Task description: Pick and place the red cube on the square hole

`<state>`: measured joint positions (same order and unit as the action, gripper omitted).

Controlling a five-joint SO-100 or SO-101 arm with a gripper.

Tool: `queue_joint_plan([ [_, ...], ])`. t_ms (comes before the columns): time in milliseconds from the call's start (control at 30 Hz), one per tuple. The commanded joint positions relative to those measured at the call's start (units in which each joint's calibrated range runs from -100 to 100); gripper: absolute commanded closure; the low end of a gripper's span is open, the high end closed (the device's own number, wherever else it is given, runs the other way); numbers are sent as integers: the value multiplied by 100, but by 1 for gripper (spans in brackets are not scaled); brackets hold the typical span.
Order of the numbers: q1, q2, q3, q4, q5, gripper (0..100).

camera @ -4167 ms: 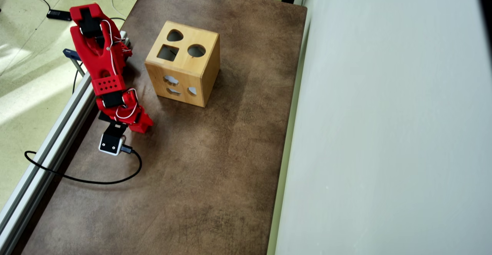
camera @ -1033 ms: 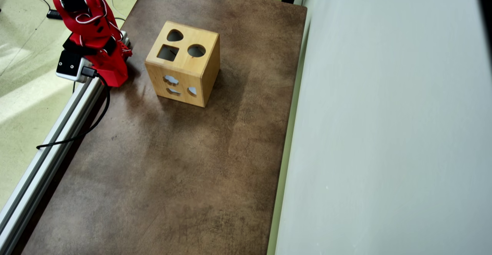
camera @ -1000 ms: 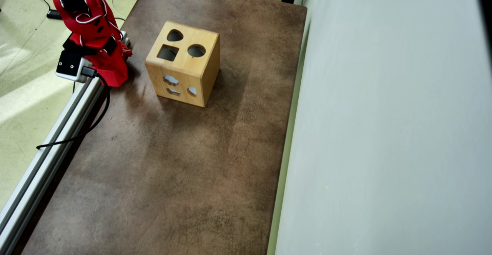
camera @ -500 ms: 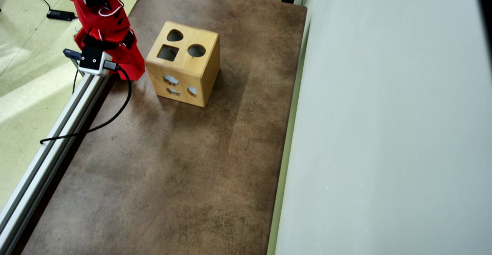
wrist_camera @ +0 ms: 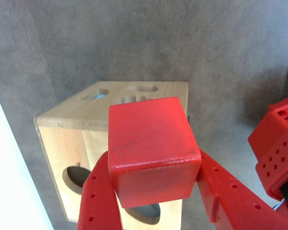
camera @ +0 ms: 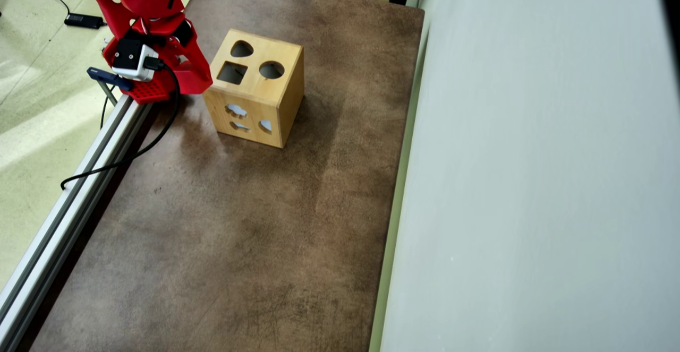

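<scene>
Where the wrist view looks along the gripper point(wrist_camera: 153, 191), its two red fingers point(wrist_camera: 101, 201) are spread to the width of the red cube point(wrist_camera: 151, 148) and press against its left and right sides, so the cube is clamped between them. The cube fills the middle of that view, one worn face turned to the camera, and it is held clear of the wooden box point(wrist_camera: 77, 139) that stands behind and below it. It hides part of the box's top face and of a side face, where the edges of two cutouts show just past its far edge.

In the overhead view the gripper point(camera: 199, 78) sits at the left side of the wooden box point(camera: 276, 105), its tip right at the box's left top edge; whether it touches the wood cannot be told. The cube itself cannot be made out there among the red arm parts. The square hole point(camera: 232, 73) lies in the top face just right of the gripper tip, with a round hole point(camera: 271, 69) to its right and a rounded teardrop hole point(camera: 241, 49) on its far side. The box rests on the brown table point(camera: 255, 235).
</scene>
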<state>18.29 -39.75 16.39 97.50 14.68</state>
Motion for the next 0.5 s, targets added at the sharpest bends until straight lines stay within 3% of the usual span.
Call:
queue_joint_plan([
  [0,-321,-166,-154,57,-156,82],
  [467,-1086,-64,-136,57,-889,82],
])
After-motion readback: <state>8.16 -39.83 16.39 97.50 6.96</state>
